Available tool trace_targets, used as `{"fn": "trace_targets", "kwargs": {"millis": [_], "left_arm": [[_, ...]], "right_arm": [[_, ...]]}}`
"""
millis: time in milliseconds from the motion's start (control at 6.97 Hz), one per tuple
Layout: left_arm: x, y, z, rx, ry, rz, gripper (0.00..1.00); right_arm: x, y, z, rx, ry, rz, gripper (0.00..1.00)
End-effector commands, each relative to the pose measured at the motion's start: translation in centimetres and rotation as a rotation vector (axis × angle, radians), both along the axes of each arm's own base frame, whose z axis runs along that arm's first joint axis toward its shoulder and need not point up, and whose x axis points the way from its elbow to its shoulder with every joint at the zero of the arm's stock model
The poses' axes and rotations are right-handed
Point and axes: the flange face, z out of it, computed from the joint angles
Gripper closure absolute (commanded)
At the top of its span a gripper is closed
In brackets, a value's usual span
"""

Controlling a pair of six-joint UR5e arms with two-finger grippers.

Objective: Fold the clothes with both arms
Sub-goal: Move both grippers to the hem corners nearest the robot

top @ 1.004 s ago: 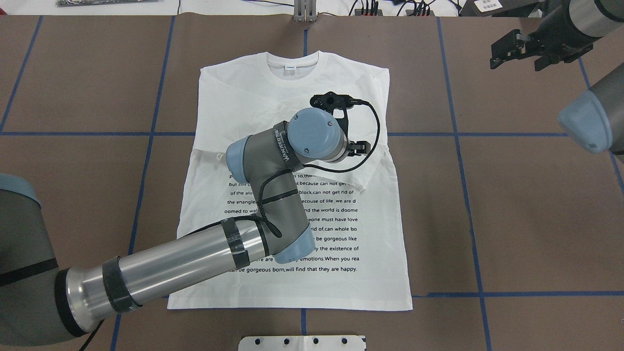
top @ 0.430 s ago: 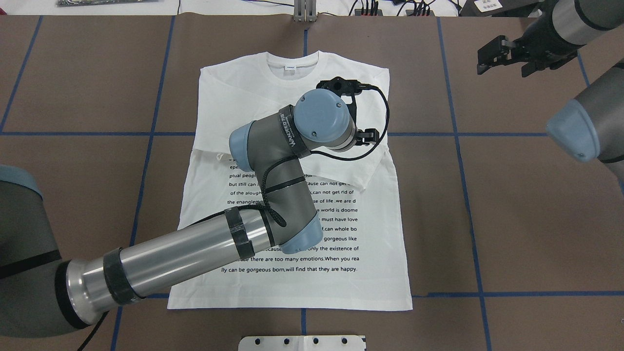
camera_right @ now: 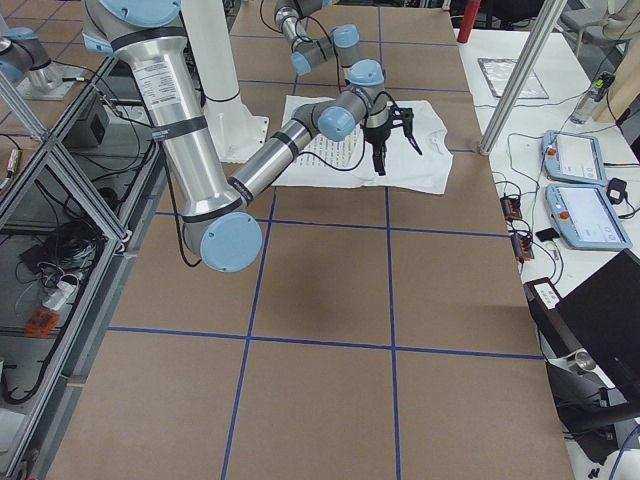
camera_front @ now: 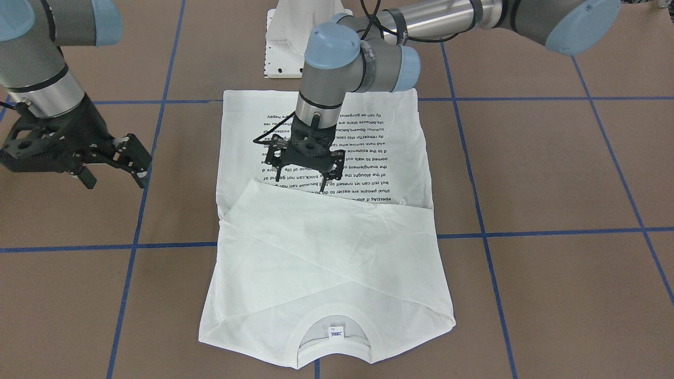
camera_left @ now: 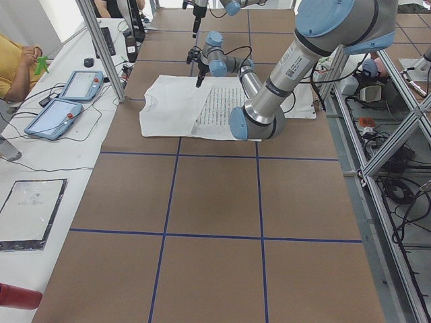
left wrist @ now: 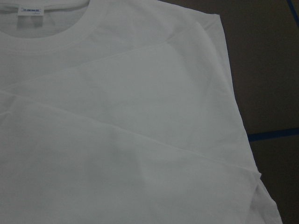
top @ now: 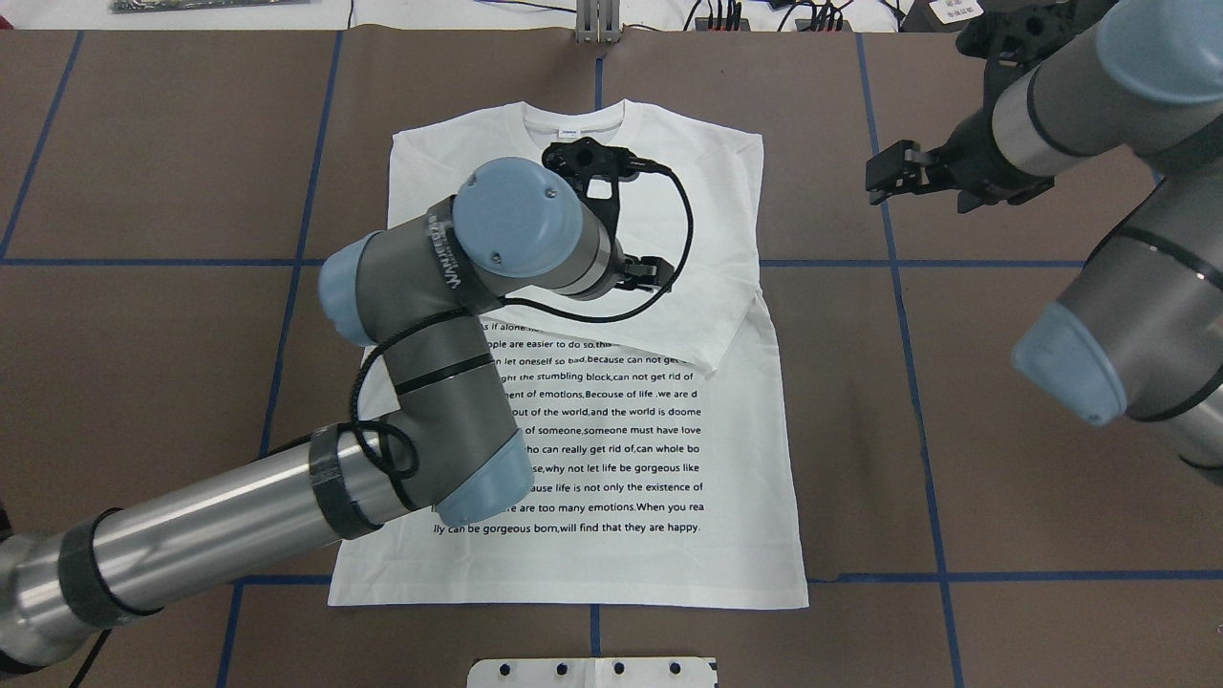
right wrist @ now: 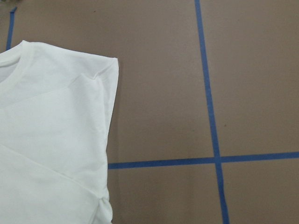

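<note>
White long-sleeved T-shirt with black text [camera_front: 326, 263] lies flat on the brown paper table [camera_front: 537, 168], sleeves folded across. Black left gripper [camera_front: 303, 176] hangs over it, fingers spread, empty; black right gripper [camera_front: 113, 168], also spread, hangs beside the shirt.

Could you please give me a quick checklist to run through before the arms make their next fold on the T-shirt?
1. T-shirt lies flat on the table: ok.
2. Both sleeves folded across the chest: ok.
3. Left gripper open and empty over the shirt: ok.
4. Left gripper clear of the cloth: ok.
5. Right gripper open, empty: ok.
6. Right gripper over the shirt: not ok, off to its side.
</note>
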Motion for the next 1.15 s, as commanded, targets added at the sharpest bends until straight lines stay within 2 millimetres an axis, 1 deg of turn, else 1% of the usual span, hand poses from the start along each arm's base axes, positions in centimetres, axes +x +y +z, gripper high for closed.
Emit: {"fn": "trace_targets", "kwargs": {"millis": [0,143,287,430,574,717,861,1004], "left_arm": [[-8.4,4.5,3.1,0.056,0.001,0.024,0.0],[-10.0,6.1,4.3,0.067,-0.001,0.039,0.0],[-9.9,6.6,5.4,0.056,-0.013,0.044,0.0],[-11.4,7.6,7.2,0.032,-0.01,0.035,0.0],[-13.7,9.8,11.2,-0.004,-0.022,0.033,0.0],[-13.1,14.3,14.5,-0.08,-0.004,0.058,0.0],[-11.3,17.5,16.1,-0.144,-0.01,0.063,0.0],[-10.0,20.1,18.8,-0.174,-0.058,0.05,0.0]], "right_arm": [[-6.3,7.7,-3.3,-0.001,-0.05,0.066,0.0],[-8.3,12.4,-2.2,-0.007,-0.035,0.083,0.0],[-8.9,17.0,-1.2,-0.002,-0.024,0.084,0.0],[-9.3,20.4,-0.2,-0.04,-0.029,0.062,0.0],[-10.5,23.0,0.5,-0.021,-0.04,0.076,0.0],[-11.2,24.5,1.0,-0.017,-0.036,0.072,0.0],[-11.6,25.3,1.4,-0.032,-0.038,0.093,0.0],[-11.7,25.5,1.5,-0.024,-0.034,0.096,0.0]]}}
